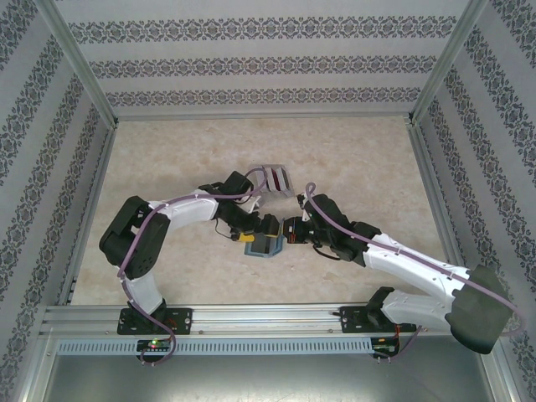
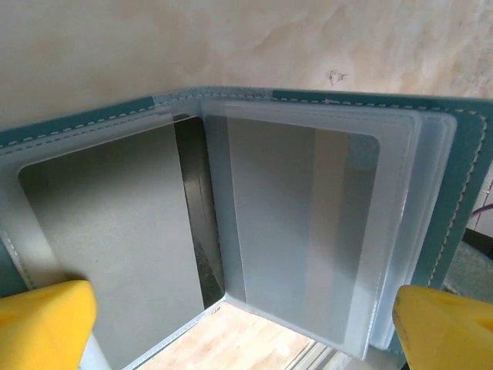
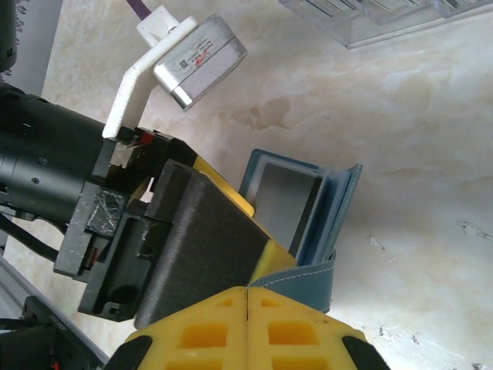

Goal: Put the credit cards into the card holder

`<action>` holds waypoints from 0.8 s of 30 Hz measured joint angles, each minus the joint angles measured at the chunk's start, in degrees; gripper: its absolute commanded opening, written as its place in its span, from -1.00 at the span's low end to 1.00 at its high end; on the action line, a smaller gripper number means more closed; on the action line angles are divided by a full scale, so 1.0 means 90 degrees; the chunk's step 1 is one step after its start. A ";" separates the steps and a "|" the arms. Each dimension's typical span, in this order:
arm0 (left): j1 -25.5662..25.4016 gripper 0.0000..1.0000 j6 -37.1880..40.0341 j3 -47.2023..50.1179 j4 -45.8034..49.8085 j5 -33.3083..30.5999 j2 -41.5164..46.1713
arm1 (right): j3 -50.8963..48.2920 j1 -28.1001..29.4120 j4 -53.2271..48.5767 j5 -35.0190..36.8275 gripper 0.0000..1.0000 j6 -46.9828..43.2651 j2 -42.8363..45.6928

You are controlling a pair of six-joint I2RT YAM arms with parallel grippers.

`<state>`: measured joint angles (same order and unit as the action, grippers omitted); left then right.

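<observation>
The teal card holder stands open on the table between both grippers. In the left wrist view its stitched cover frames a grey credit card with a dark stripe down its right edge. The clear sleeve on the right is empty. My left gripper is open wide, its yellow fingertips at either side of the open pages. My right gripper is shut on the holder's teal cover flap. The left gripper's dark and yellow finger lies against the holder.
A clear tray with striped cards stands just behind the grippers; its edge is at the top of the right wrist view. Patterned walls and metal posts ring the table. Bare marble tabletop lies all around.
</observation>
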<state>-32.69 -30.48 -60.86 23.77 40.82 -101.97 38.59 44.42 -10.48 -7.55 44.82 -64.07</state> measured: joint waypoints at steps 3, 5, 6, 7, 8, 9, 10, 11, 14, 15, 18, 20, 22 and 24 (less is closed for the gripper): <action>0.0000 0.92 0.0002 -0.0039 0.0022 -0.0219 0.0000 | 0.0029 0.0000 -0.0005 0.0000 -1.00 -0.0002 -0.0019; 0.0000 0.80 0.0022 -0.0100 0.0117 -0.0401 0.0000 | 0.0036 0.0000 -0.0005 0.0002 -1.00 -0.0002 -0.0029; 0.0000 0.74 0.0029 -0.0134 0.0177 -0.0505 0.0000 | 0.0036 0.0000 -0.0005 0.0002 -1.00 -0.0002 -0.0029; 0.0000 0.63 0.0056 -0.0165 0.0257 -0.0629 0.0000 | 0.0036 0.0000 -0.0005 0.0002 -1.00 -0.0002 -0.0029; 0.0000 0.54 0.0080 -0.0192 0.0323 -0.0741 0.0002 | 0.0036 0.0000 -0.0007 0.0005 -1.00 -0.0002 -0.0029; 0.0000 0.46 0.0114 -0.0211 0.0391 -0.0882 0.0002 | 0.0036 0.0000 -0.0012 0.0022 -1.00 -0.0002 -0.0029; 0.0002 0.40 0.0141 -0.0219 0.0449 -0.0991 0.0002 | 0.0036 0.0000 -0.0024 0.0039 -1.00 -0.0005 -0.0027; 0.0007 0.37 0.0177 -0.0221 0.0512 -0.1105 0.0002 | 0.0036 0.0000 -0.0056 0.0080 -1.00 -0.0012 -0.0022; 0.0010 0.35 0.0223 -0.0223 0.0697 -0.1360 0.0007 | 0.0036 -0.0005 -0.0160 0.0151 -1.00 -0.0022 0.0029; 0.0010 0.32 0.0231 -0.0223 0.0736 -0.1445 0.0015 | 0.0036 -0.0007 -0.0197 0.0177 -1.00 -0.0024 0.0061; 0.0019 0.17 0.0294 -0.0223 0.0845 -0.1729 0.0041 | 0.0007 -0.0070 -0.0223 0.0236 -0.49 -0.0039 0.0134; 0.0019 0.06 0.0318 -0.0223 0.0891 -0.1790 0.0044 | -0.0068 -0.0182 -0.0255 0.0270 -0.40 -0.0022 0.0136; 0.0019 -0.02 0.0321 -0.0209 0.0884 -0.1746 0.0044 | -0.0078 -0.0391 -0.0491 0.0267 -0.35 -0.0056 0.0051; 0.0019 -0.02 0.0308 -0.0165 0.0865 -0.1683 0.0044 | -0.0068 -0.0529 -0.0797 0.0321 -0.21 -0.0104 -0.0027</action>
<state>-32.51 -27.70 -62.35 31.55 25.67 -101.58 37.98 39.66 -17.65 -4.67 43.88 -64.31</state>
